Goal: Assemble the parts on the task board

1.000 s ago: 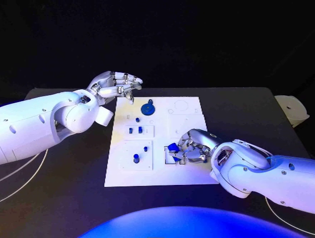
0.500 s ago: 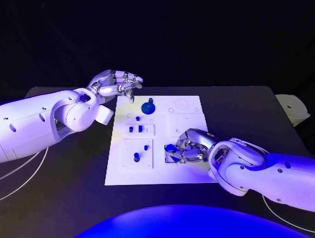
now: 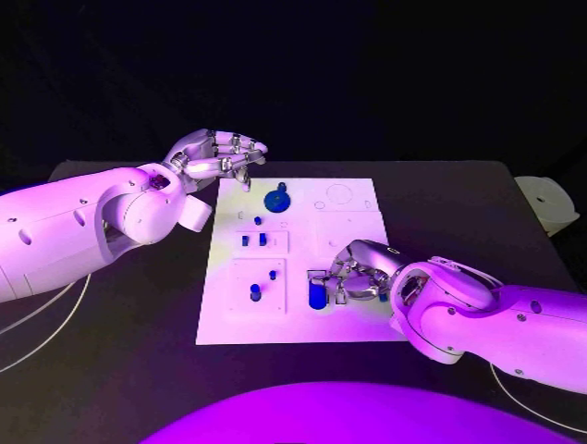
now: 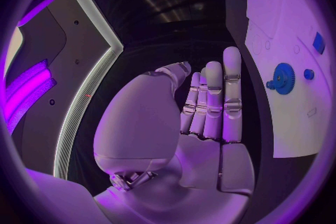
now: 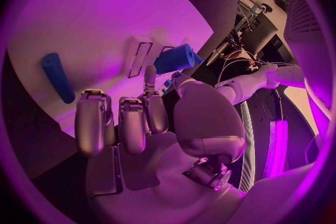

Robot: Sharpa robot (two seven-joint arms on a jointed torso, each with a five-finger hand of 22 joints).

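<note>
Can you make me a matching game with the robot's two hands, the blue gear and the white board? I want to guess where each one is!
Things:
1. left hand
2. right hand
3. blue gear
4. board

Places:
A. on the board's far part
B. on the black table
C. above the board's far left corner
D. over the board's near right part

Pairs: 1-C, 2-D, 3-A, 4-B

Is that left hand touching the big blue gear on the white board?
Apart. In the left wrist view the left hand hangs with dark table between its fingers and the gear on the board.
</note>
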